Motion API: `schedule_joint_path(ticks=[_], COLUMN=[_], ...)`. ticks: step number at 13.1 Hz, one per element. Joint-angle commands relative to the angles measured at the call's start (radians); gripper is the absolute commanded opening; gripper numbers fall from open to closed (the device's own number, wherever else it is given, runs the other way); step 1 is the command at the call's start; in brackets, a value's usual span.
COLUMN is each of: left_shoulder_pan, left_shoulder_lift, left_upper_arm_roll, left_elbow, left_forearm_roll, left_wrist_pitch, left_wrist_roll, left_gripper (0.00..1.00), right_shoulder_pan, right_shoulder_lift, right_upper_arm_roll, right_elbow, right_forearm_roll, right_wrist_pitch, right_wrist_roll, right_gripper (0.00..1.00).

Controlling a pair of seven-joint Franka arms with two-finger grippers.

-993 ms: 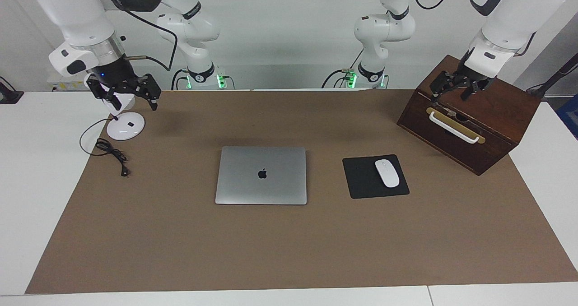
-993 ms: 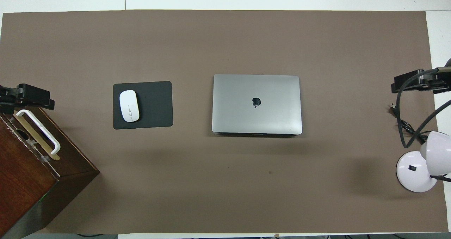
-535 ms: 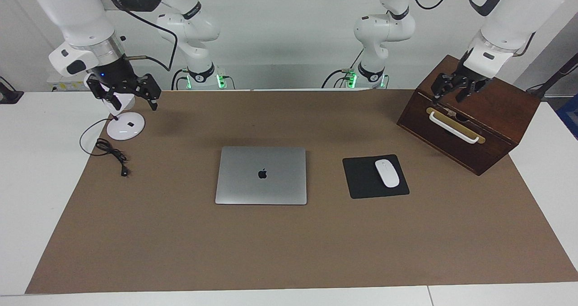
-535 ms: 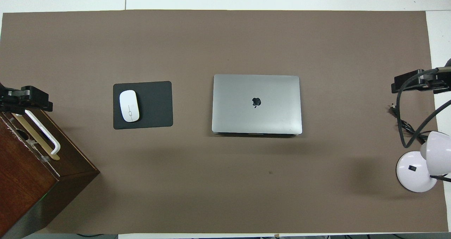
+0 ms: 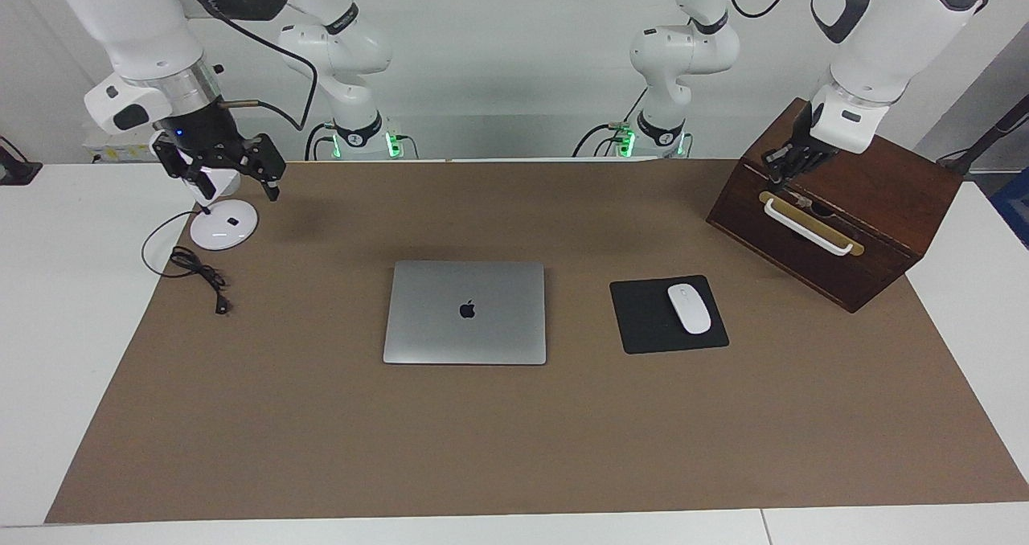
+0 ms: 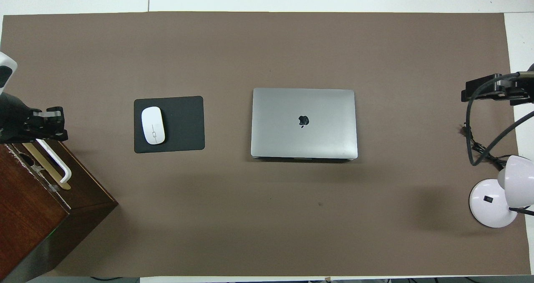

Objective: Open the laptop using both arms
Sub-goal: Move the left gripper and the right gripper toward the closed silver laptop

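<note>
The silver-grey laptop (image 5: 465,312) (image 6: 303,122) lies closed and flat in the middle of the brown mat, its logo facing up. Neither gripper touches it. My left gripper (image 5: 786,169) (image 6: 52,124) is shut with nothing in it and hangs over the front top edge of the wooden box (image 5: 836,207), just above the box's white handle (image 5: 808,226). At the right arm's end of the table, my right gripper (image 5: 235,179) (image 6: 479,93) is open and hovers near the white desk lamp (image 5: 223,227).
A white mouse (image 5: 689,308) sits on a black mouse pad (image 5: 643,320) beside the laptop, toward the left arm's end. The lamp's black cable (image 5: 197,272) lies coiled on the mat edge. The brown mat (image 5: 514,440) covers most of the table.
My left gripper has gone from open to shut above the box handle, and its wrist has turned and come down a little. The right gripper has barely moved. The laptop is unchanged.
</note>
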Motion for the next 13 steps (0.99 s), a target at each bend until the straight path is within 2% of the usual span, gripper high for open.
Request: schedule_joint_path(ticks=[1,3,6,8,11,13], left_shoulder_pan=[-0.028,-0.029,-0.031,-0.031,-0.060,-0.107], left_shoulder_lift=[-0.049,-0.092,-0.138,-0.137,-0.137,-0.141], left_upper_arm_roll=[0.008,0.008,0.008,0.008,0.008,0.007], left_elbow=[-0.071,-0.166,-0.304,-0.337,-0.416,-0.481], left_forearm_roll=[-0.075,-0.189,-0.322,-0.404,-0.542,-0.616], left_wrist_pitch=[0.049,0.138,0.279,0.339,0.446,0.554], left_wrist_roll=[-0.153,-0.331,-0.559,-0.717,-0.909,-1.080], left_gripper=[0.00,0.00,0.00,0.00,0.00,0.00], right_shoulder_pan=[0.026,0.094,0.270,0.367,0.532,0.681], right_shoulder_lift=[-0.015,-0.019,-0.010,-0.004,0.022,0.018], right_upper_arm_roll=[-0.005,-0.060,-0.163,-0.215,-0.342,-0.439], right_elbow=[-0.054,-0.106,-0.152,-0.200,-0.237,-0.327], right_forearm_roll=[0.082,0.176,0.252,0.292,0.406,0.460], right_wrist_pitch=[0.102,0.219,0.397,0.538,0.672,0.838], right_wrist_roll=[0.124,0.196,0.381,0.507,0.583,0.673], right_gripper=[1.00,1.00,1.00,1.00,1.00,1.00])
